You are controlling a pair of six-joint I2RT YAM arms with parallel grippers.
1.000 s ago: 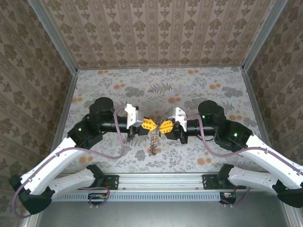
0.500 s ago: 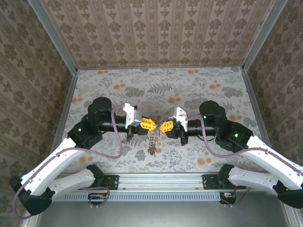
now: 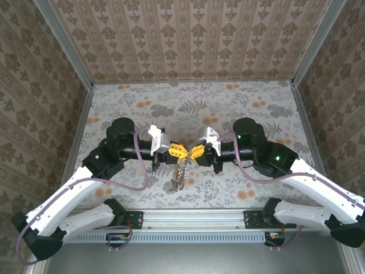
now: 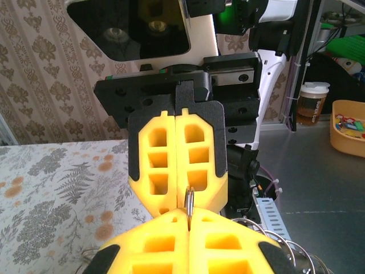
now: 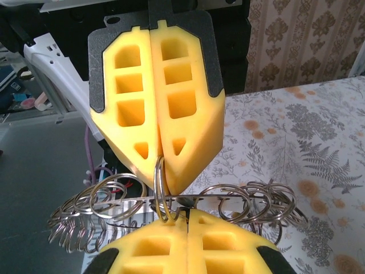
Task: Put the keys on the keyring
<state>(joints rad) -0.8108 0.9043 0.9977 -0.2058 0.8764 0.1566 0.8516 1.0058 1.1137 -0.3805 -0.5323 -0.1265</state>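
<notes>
While the two arms meet nose to nose above the middle of the table (image 3: 239, 108), the left hand (image 3: 181, 151) and the right hand (image 3: 194, 152) are both clamped tight, yellow fingertips almost touching. Between them stands one loop of the keyring (image 5: 160, 188), upright and edge-on. One side is tucked into the seam of the left hand's fingers, the opposite side at the tips of the right hand's. Only the left hand is pinching that loop! The rest of the keyring, a floppy string of silver loops, spills out to either side and dangles below the fingertips. Whether its lowest end touches the table, I cannot tell.
</notes>
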